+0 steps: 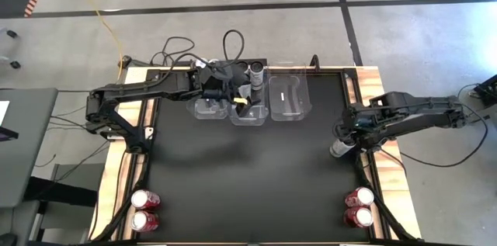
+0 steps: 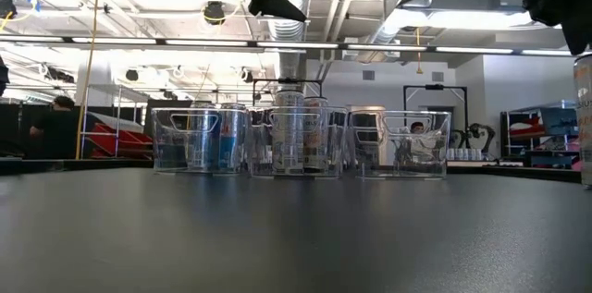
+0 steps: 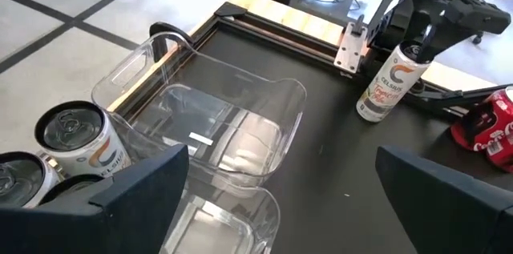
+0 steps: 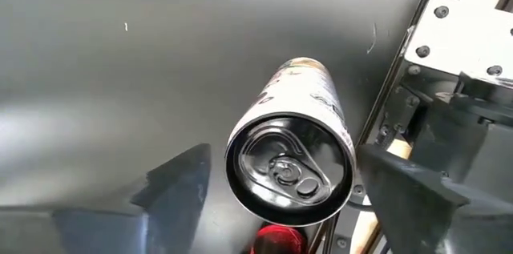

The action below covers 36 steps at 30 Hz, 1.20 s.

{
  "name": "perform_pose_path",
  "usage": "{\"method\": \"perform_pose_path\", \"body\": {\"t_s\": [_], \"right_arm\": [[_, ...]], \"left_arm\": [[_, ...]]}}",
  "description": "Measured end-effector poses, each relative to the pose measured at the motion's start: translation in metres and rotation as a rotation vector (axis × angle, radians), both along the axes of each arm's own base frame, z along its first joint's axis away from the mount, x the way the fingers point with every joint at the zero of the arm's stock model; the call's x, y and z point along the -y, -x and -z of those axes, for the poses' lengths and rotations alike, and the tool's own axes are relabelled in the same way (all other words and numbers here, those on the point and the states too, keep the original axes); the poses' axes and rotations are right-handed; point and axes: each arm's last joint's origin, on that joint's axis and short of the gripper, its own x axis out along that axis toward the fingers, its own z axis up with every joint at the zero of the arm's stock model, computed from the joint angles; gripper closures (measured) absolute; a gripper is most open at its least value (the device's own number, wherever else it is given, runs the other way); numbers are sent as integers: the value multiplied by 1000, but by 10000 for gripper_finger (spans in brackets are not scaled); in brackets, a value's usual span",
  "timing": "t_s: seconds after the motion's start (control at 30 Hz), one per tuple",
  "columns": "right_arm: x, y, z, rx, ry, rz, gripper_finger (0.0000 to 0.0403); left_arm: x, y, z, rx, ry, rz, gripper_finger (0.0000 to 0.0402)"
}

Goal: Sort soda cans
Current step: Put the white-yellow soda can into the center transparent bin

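Observation:
A white soda can with a dark top [image 4: 290,166] stands upright on the black mat by the table's right edge [image 1: 339,150]. My right gripper [image 4: 280,175] points down over it, open, one finger on each side of its top with a gap showing. My left gripper [image 3: 284,180] hovers open above the clear bins [image 1: 248,111] at the far edge and holds nothing. The left bin holds blue-silver cans [image 2: 213,140] and the middle bin white cans [image 3: 76,138]. The right bin [image 3: 216,134] is empty. Red cans stand at the near left [image 1: 144,209] and near right [image 1: 358,206].
The right arm's base and a metal bracket [image 4: 461,38] stand close beside the white can. The mat's wide middle [image 1: 248,176] is bare. Cables [image 1: 178,48] lie beyond the far edge. People show in the room behind the table [image 2: 55,127].

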Motion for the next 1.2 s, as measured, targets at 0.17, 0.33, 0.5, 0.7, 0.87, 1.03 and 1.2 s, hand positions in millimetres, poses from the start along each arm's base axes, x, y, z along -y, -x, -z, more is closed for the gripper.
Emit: {"method": "perform_pose_path", "body": {"t_s": [0.17,0.33,0.5,0.7,0.87,1.03,1.2], "right_arm": [[0,0,0,-4,0,0,13],[0,-4,7,-56,2,13,16],[-1,-14,15,-104,5,9,21],[-2,-19,19,-167,2,8,57],[-2,-23,20,-203,4,6,121],[-3,-29,19,-179,6,-15,164],[-1,-54,0,-60,105,-72,164]], "left_arm": [[0,0,0,3,6,-3,6],[0,0,0,4,10,-4,6],[0,0,0,4,12,-5,6],[3,0,2,-15,16,1,6],[3,2,5,-48,33,-4,6],[4,11,0,-66,35,-31,6],[11,34,-24,-29,-91,-119,6]]}}
